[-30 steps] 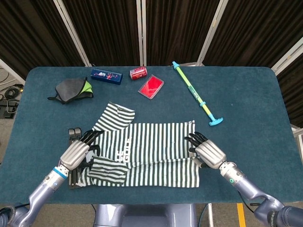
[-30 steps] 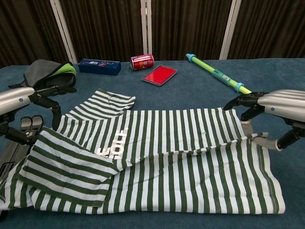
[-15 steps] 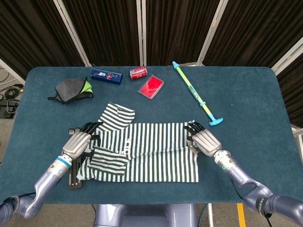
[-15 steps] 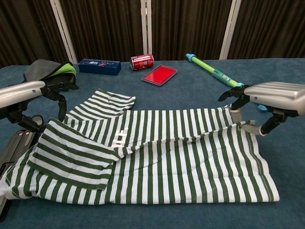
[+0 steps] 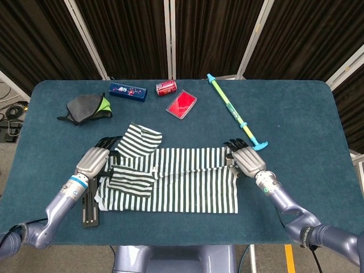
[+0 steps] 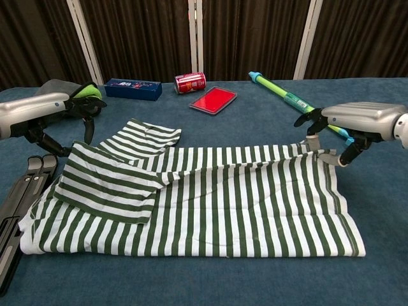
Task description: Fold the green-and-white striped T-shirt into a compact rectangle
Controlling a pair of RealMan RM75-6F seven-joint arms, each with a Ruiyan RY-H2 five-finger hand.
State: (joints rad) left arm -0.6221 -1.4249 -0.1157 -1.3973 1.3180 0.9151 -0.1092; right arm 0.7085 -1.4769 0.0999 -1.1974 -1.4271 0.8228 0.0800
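Observation:
The green-and-white striped T-shirt (image 5: 176,182) (image 6: 210,204) lies flat across the near middle of the table. One sleeve (image 5: 139,139) points to the far left, and a folded flap (image 6: 108,182) lies on its left part. My left hand (image 5: 94,160) (image 6: 35,115) grips the shirt's left edge at the flap's far corner. My right hand (image 5: 246,159) (image 6: 357,120) pinches the shirt's far right corner, which is lifted slightly and wrinkled there. Both hands have their fingers curled down onto the cloth.
A black folded tool (image 5: 88,206) (image 6: 16,204) lies beside the shirt's left edge. Along the far side are a grey-and-green pouch (image 5: 85,108), a blue box (image 5: 128,91), a red can (image 5: 166,87), a red flat case (image 5: 181,104) and a green-and-blue stick (image 5: 236,114).
Both hands have moved away from me, carrying the shirt's edges with them. The near hem has slid farther from the table's front edge and the cloth lies flatter.

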